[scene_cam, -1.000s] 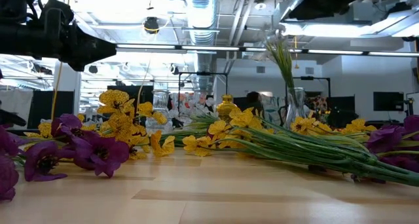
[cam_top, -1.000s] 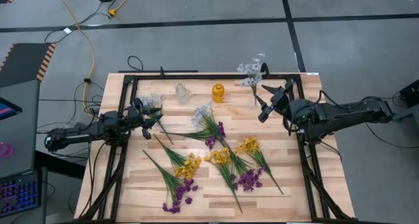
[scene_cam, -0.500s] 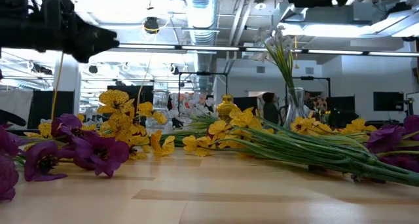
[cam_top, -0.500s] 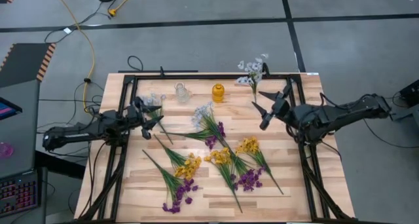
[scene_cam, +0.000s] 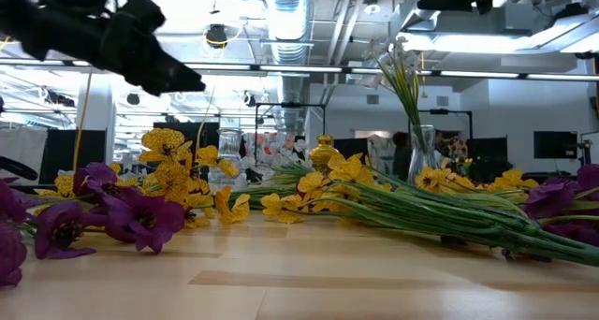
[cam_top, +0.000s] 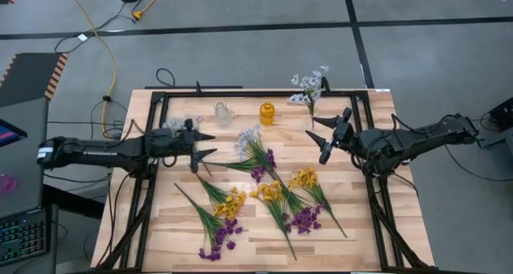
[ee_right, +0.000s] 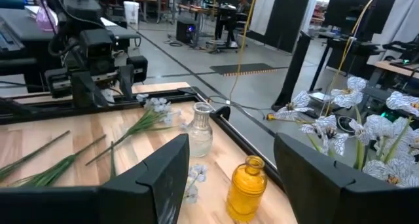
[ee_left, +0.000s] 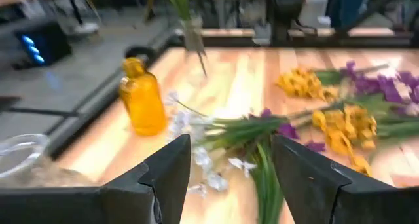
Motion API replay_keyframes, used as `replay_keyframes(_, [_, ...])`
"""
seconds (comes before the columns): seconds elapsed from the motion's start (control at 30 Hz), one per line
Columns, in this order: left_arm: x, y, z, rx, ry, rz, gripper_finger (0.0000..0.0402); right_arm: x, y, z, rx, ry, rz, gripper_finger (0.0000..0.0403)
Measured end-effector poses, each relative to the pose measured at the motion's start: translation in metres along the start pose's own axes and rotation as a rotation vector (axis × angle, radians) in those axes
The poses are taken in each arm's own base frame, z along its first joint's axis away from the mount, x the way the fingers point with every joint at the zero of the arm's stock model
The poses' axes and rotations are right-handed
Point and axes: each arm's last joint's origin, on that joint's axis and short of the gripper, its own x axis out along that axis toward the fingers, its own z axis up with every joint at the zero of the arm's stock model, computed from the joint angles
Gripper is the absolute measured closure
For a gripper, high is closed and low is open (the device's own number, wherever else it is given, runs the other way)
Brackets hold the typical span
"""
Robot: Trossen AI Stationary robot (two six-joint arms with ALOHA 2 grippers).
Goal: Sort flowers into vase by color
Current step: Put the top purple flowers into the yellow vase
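Near edge of table [cam_top: 337, 254]: loose flowers [cam_top: 264, 190] lie flat in a heap, yellow, purple and a pale sprig, stems crossing. Low view adds what overhead can't: purple blossoms [scene_cam: 112, 212] closest to lens, yellow ones just behind, green stems [scene_cam: 449, 217] running off to one side.

Mid-table, L gripper [cam_top: 205, 143] hangs over wood beside the pale sprig's blossoms, fingers spread, nothing between them. Its wrist cam confirms gap is bare and looks on to the pale blossoms [ee_left: 196, 155] and yellow vase [ee_left: 143, 98]. R gripper [cam_top: 322, 138] sits across from it nr the right rail, also spread, empty; wrist cam shows both fingers well apart.

Far side: clear vase [cam_top: 222, 112] and yellow vase side by side. A second clear vase [scene_cam: 421, 152] at far right corner holds pale flowers [cam_top: 309, 86] upright; only low view shows the glass, overhead shows mostly blossoms. R wrist cam shows another pale sprig [ee_right: 147, 116] lying by the far left rail.
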Motion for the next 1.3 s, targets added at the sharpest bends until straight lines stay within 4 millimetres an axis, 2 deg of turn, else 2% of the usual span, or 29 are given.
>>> replay_keyframes(0.47, [0.059,-0.021,0.003,0.046,0.277,-0.095,0.02,0.0,0.0,-0.007,-0.051,0.053,0.001,0.0152])
replay_keyframes(0.9, [0.108,-0.04,-0.015,0.04,0.47,-0.122,0.02,0.0,0.0,-0.007,-0.056,0.058,0.001,0.0152])
replay_keyframes(1.17, [0.129,-0.045,-0.026,0.061,0.639,-0.12,0.02,0.0,0.0,-0.008,-0.06,0.061,0.002,0.0152])
replay_keyframes(1.3, [0.138,-0.046,-0.031,0.076,0.669,-0.089,0.02,0.0,0.0,-0.008,-0.063,0.063,0.002,0.0152])
